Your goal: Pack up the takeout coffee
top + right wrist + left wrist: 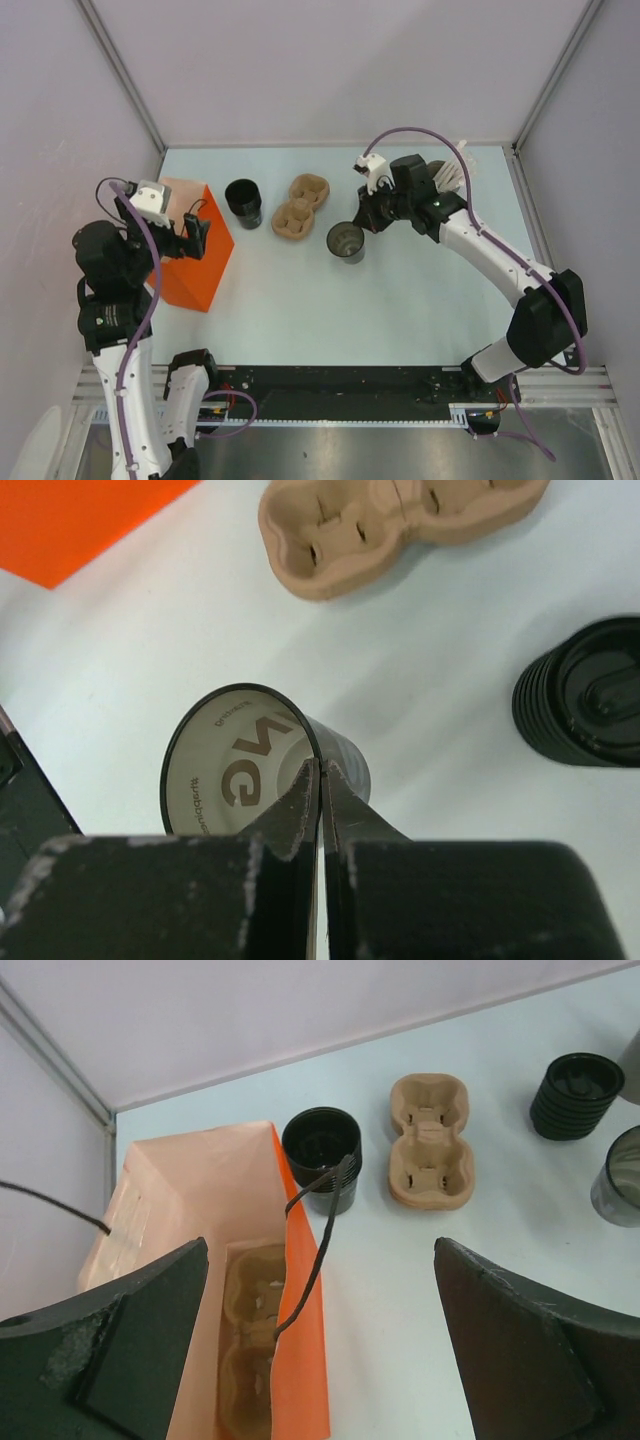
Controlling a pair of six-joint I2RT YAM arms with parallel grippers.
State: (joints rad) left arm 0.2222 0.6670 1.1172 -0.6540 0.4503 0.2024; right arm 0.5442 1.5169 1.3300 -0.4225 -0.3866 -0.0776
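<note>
A stack of black cup lids stands on the table right of my right gripper; it also shows in the left wrist view (575,1095). My right wrist hides it in the top view. My right gripper (321,770) (358,224) is shut on the rim of an open dark cup (240,765) (346,243) with a pale lettered inside, one finger inside, one outside. My left gripper (320,1250) (190,236) is open and empty above the right edge of the open orange paper bag (200,1190) (185,275).
A brown pulp carrier (250,1340) lies inside the bag. A second carrier (300,208) (430,1140) lies on the table between a smooth black cup (243,200) (322,1155) by the bag and the held cup. White sticks (455,175) stand behind my right arm.
</note>
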